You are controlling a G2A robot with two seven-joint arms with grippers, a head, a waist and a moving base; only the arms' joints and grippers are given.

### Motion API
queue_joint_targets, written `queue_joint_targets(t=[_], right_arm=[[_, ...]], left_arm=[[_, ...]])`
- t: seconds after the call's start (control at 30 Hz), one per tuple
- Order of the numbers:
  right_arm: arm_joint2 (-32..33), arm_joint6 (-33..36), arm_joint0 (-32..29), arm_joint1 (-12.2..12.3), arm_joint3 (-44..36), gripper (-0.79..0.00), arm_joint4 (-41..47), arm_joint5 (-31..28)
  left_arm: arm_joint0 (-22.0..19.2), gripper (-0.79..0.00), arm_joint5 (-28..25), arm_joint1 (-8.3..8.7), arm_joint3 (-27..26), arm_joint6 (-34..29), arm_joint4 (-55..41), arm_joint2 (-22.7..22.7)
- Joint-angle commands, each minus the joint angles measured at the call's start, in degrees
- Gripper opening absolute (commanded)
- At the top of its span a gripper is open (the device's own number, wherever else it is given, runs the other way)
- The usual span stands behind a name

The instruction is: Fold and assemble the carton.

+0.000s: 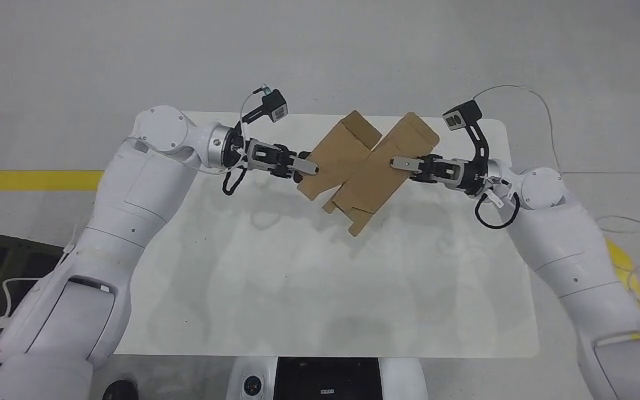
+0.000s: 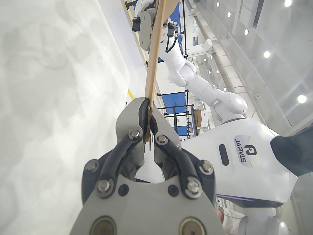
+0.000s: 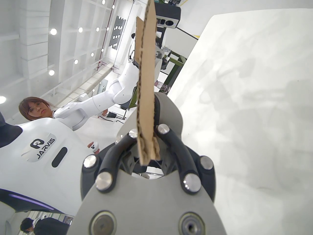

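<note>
Top view: the flattened carton (image 1: pixel 365 170) hangs above the table's (image 1: pixel 250 300) far half, long axis running arm to arm. The left gripper (image 1: pixel 303 165) and right gripper (image 1: pixel 403 162) sit at opposite ends, the right one further in.

Left wrist view: the left gripper (image 2: pixel 148 113) is pinched on the carton's (image 2: pixel 156 50) edge, the board running straight away.

Right wrist view: the right gripper (image 3: pixel 145 121) is likewise clamped on the carton (image 3: pixel 145 74) edge-on – opening it likely means drawing the panels apart.
</note>
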Motion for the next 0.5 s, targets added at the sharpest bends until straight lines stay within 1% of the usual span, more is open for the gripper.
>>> queue_joint_targets(t=[0.0, 0.03, 0.13, 0.23, 0.37, 0.47], right_arm=[[-0.36, -0.21, 0.22, -0.02, 0.18, -0.785, 0.11, -0.21], [-0.55, -0.31, 0.35, -0.03, 0.28, -0.785, 0.13, -0.31], [-1.03, -0.81, 0.77, -0.04, 0.84, -0.785, -0.06, -0.8], [-1.13, -2.7, 1.38, -0.08, 2.53, -0.785, -1.23, -2.69], [-1.89, -5.43, 2.05, -0.58, 4.19, -0.785, -2.05, -5.41], [-2.56, -7.01, 2.46, -1.18, 5.23, -0.785, -2.14, -6.98]], left_arm=[[-0.12, -0.148, -0.26, 0.07, -0.01, 0.28, -0.31, 0.11], [-0.22, 0.0, -0.4, 0.11, 0.1, 0.41, -0.46, 0.11], [-0.6, 0.0, -1.57, 0.19, 1.29, 1.59, -1.03, -0.25], [-0.91, 0.0, -3.55, 0.21, 2.41, 3.57, -1.09, -0.7], [-0.96, 0.0, -8.11, -0.11, 5.36, 8.16, -0.2, -1.14], [-0.8, 0.0, -9.88, -0.65, 6.37, 12.65, 0.86, -0.86]])
